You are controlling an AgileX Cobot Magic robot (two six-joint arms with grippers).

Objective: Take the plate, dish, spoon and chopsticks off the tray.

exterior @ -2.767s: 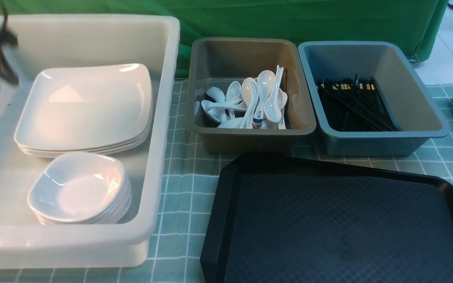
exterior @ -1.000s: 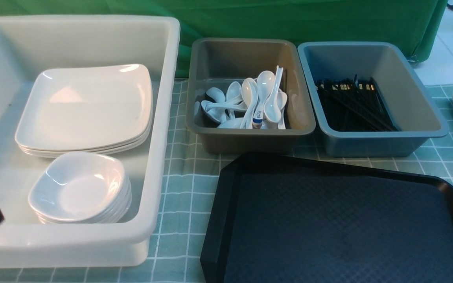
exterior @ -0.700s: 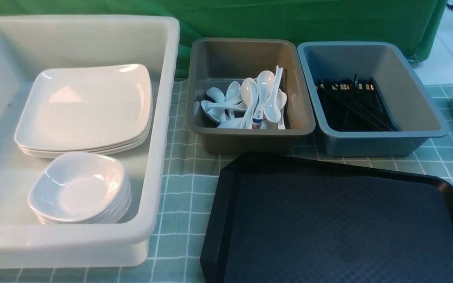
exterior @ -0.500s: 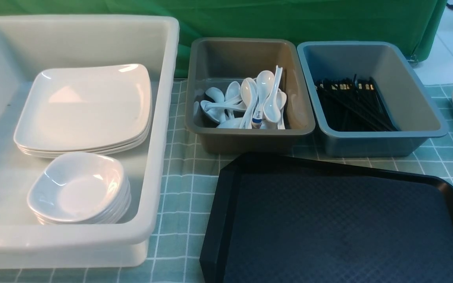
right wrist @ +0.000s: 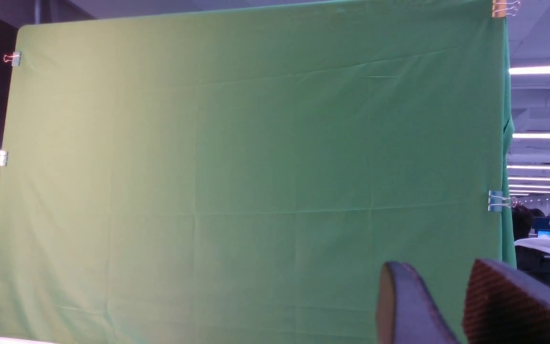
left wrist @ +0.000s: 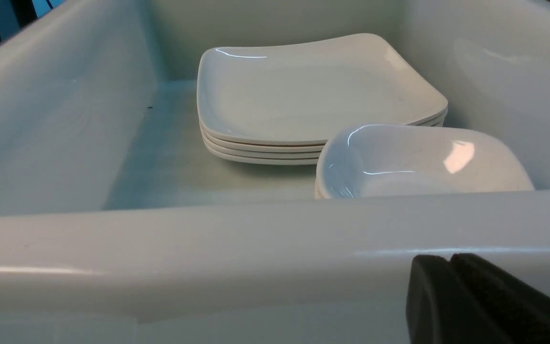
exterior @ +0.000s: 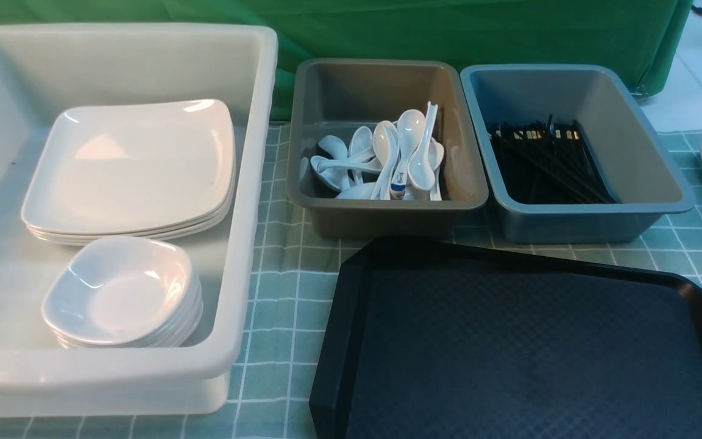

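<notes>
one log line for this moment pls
tray: flat black plastic tray bare | plates: white rounded-square stack in white tub | left gripper: shut, outside tub | right gripper: open, empty

One black tray (exterior: 528,353), three bins (exterior: 387,213) (white, grey, blue), four stacked plates (exterior: 131,164) in the white one

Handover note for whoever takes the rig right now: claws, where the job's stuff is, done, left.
Left claw: shut, empty, low in front of the white tub.
Right claw: jaws apart, empty, pointing at the green backdrop.
Tray: what shows of it is bare.
Plates and small dishes sit stacked in the white tub; spoons in the grey bin; chopsticks in the blue bin.
Done: the visible tray looks cleared.
Left: apparently nothing; check the tray's near edge, which is out of frame.
</notes>
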